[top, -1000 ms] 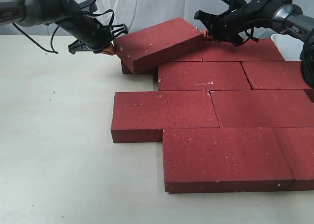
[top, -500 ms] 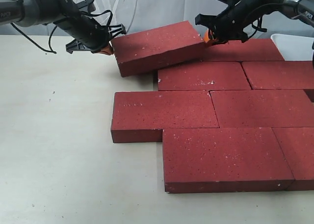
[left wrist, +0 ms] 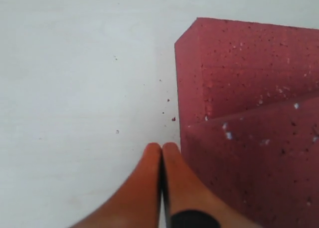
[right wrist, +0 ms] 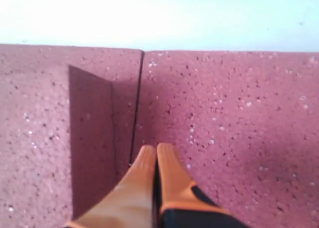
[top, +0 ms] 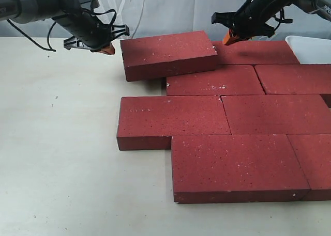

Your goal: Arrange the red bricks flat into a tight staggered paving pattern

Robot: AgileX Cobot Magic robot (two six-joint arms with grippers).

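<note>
The bricks (top: 235, 166) are laid flat on the table (top: 62, 153) in staggered rows, edge to edge, on the right side of the exterior view. One skewed brick (top: 168, 54) is found at the back left corner of the pattern. It is turned out of line with the rows, and its near edge is seen over the edge of the row in front. In the left wrist view one brick surface is seen lying partly over another.

The left gripper (top: 107, 49) is held above the bare table, just beside the left end of the skewed brick and not touching it. Its orange fingers (left wrist: 149, 183) are pressed together and nothing is held between them.

The right gripper (top: 229, 38) is held above the back row, near the right end of the skewed brick. Its fingers (right wrist: 172, 173) are also pressed together with nothing between them, and two bricks lying edge to edge are seen under them.

A white tray (top: 310, 46) is placed at the back right, beside the bricks.
</note>
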